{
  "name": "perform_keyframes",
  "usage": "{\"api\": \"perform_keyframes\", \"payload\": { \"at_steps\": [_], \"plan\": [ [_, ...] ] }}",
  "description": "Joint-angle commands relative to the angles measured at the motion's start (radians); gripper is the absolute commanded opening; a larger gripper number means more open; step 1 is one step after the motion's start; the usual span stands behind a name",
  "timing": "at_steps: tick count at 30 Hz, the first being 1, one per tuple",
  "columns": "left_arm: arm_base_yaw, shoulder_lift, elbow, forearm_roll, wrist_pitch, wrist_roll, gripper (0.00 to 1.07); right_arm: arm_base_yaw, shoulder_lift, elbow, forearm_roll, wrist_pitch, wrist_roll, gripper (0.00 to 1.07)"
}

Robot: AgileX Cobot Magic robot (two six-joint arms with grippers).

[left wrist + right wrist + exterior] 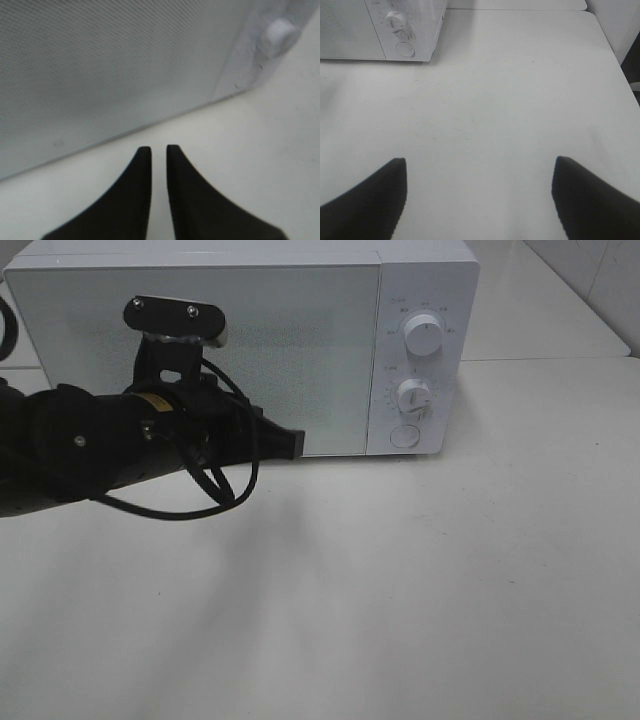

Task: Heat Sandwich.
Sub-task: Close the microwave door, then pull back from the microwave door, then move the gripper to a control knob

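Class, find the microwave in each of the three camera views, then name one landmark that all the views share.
Exterior high: the microwave stands across the back of the table, behind the left gripper.
Left wrist: its mesh door looms close beyond the gripper.
Right wrist: only its control end shows, far beyond the open right gripper.
Shared landmark: the control panel.
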Motion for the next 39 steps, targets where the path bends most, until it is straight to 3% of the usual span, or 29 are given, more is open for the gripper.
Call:
{"api": "perform_keyframes", "payload": {
  "at_steps": [1, 2, 3, 6, 14, 19, 26, 28, 31, 32, 35, 37, 39],
  "plan": [
    [0.012, -0.052, 0.005, 0.016, 0.170, 0.020, 0.43, -0.005, -0.027, 0.001, -0.002, -0.001, -0.003, 0.76],
    [0.012, -0.052, 0.005, 0.016, 0.170, 0.020, 0.43, -0.005, -0.027, 0.001, -0.002, -0.001, -0.003, 0.76],
    [0.029, -0.075, 0.005, 0.012, 0.263, 0.018, 0.73, -0.005, -0.027, 0.001, -0.002, -0.001, -0.003, 0.76],
    [0.082, -0.109, 0.005, 0.053, 0.462, 0.019, 1.04, -0.005, -0.027, 0.001, -0.002, -0.001, -0.003, 0.76],
    [0.188, -0.194, 0.005, 0.104, 0.735, 0.018, 1.04, -0.005, -0.027, 0.001, -0.002, -0.001, -0.003, 0.76],
    [0.273, -0.282, 0.005, 0.189, 0.953, 0.012, 1.04, -0.005, -0.027, 0.001, -0.002, -0.001, -0.003, 0.76],
    [0.467, -0.400, 0.005, 0.241, 1.224, -0.036, 1.04, -0.005, -0.027, 0.001, -0.002, -0.001, -0.003, 0.76],
    [0.489, -0.412, 0.005, 0.251, 1.252, -0.043, 1.04, -0.005, -0.027, 0.001, -0.002, -0.001, -0.003, 0.76],
    [0.587, -0.470, 0.005, 0.309, 1.338, -0.105, 1.04, -0.005, -0.027, 0.001, -0.002, -0.001, -0.003, 0.76],
    [0.587, -0.470, 0.005, 0.309, 1.338, -0.105, 1.04, -0.005, -0.027, 0.001, -0.002, -0.001, -0.003, 0.76],
    [0.660, -0.544, 0.005, 0.363, 1.390, -0.190, 1.04, -0.005, -0.027, 0.001, -0.002, -0.001, -0.003, 0.76],
    [0.675, -0.565, 0.005, 0.379, 1.406, -0.208, 1.04, -0.005, -0.027, 0.001, -0.002, -0.001, -0.003, 0.76],
    [0.707, -0.629, 0.005, 0.443, 1.468, -0.275, 1.04, -0.005, -0.027, 0.001, -0.002, -0.001, -0.003, 0.76]
  ]
}}
